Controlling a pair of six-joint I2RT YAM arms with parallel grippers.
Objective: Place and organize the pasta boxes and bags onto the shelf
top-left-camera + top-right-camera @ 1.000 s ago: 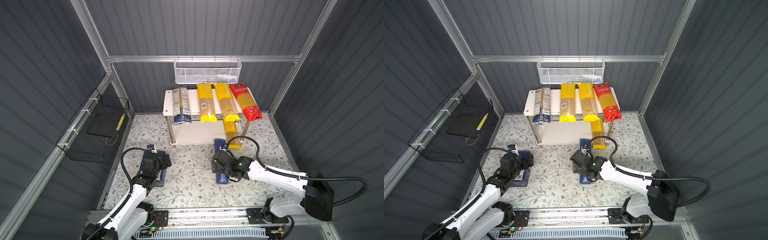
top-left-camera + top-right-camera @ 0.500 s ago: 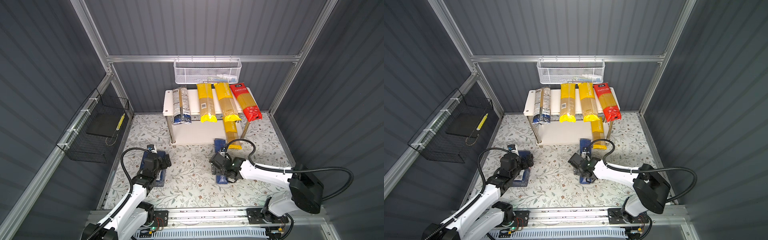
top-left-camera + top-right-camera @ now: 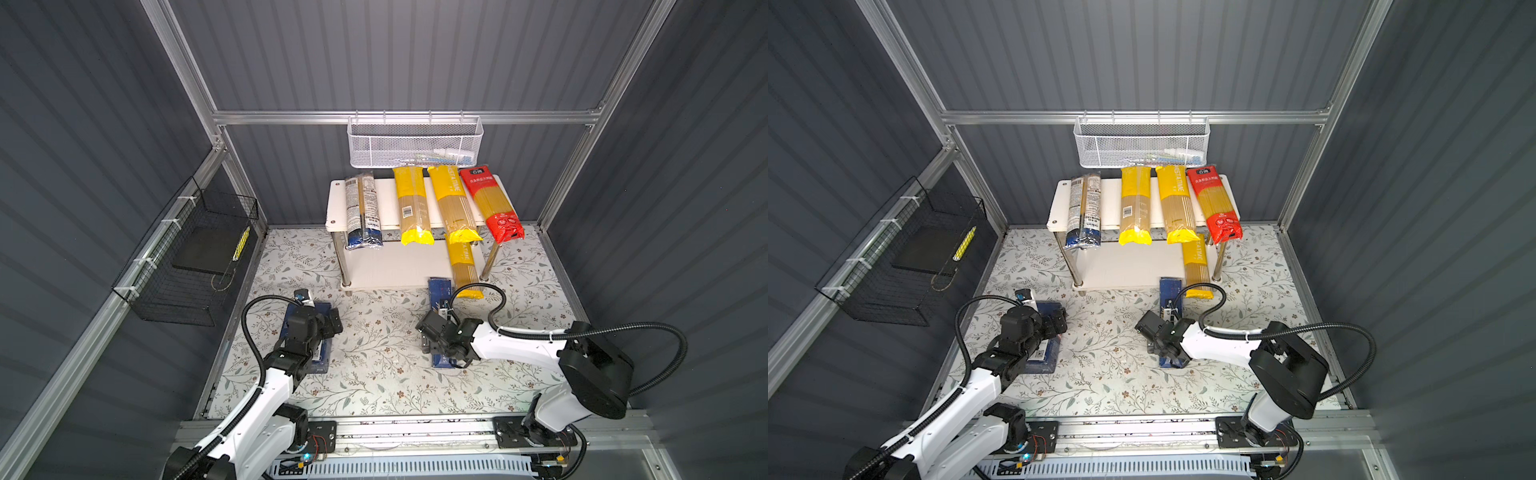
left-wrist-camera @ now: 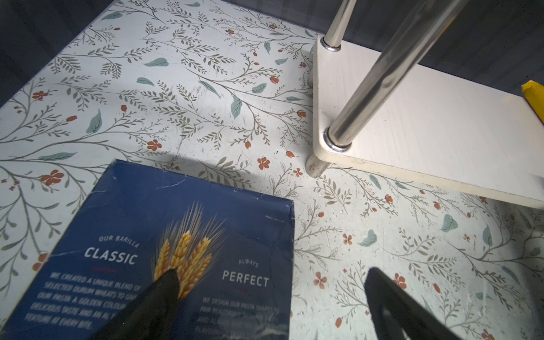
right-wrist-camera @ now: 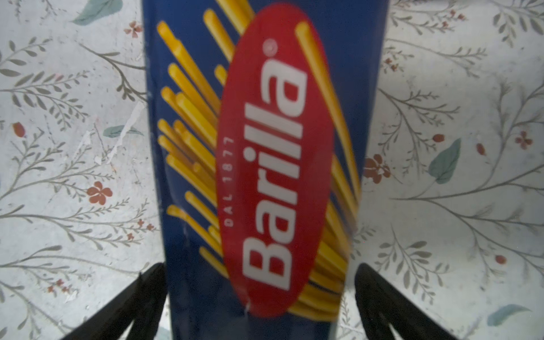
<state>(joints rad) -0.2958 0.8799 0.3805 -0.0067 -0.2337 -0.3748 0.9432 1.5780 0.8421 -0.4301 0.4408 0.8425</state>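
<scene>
The two-tier white shelf (image 3: 386, 266) stands at the back. On its top board lie a clear bag with dark blue ends (image 3: 362, 212), two yellow bags (image 3: 409, 203) (image 3: 453, 203) and a red bag (image 3: 492, 208). A third yellow bag (image 3: 465, 266) lies on the lower board, sticking out at the front. The narrow blue Barilla box (image 5: 265, 147) lies on the floor, and my right gripper (image 5: 259, 294) is open with a finger close to each long side. My left gripper (image 4: 270, 294) is open over the wide blue box (image 4: 147, 235), one finger above it, one above the floor.
A white mesh basket (image 3: 415, 141) hangs on the back rail just above the shelf. A black wire basket (image 3: 187, 257) hangs on the left wall. The shelf's chrome leg (image 4: 368, 88) stands close ahead of the left gripper. The floor is a floral mat (image 3: 374, 374).
The right arm's elbow has swung in toward the middle while its gripper stayed over the narrow box, moving down toward it. The left arm has not moved.
</scene>
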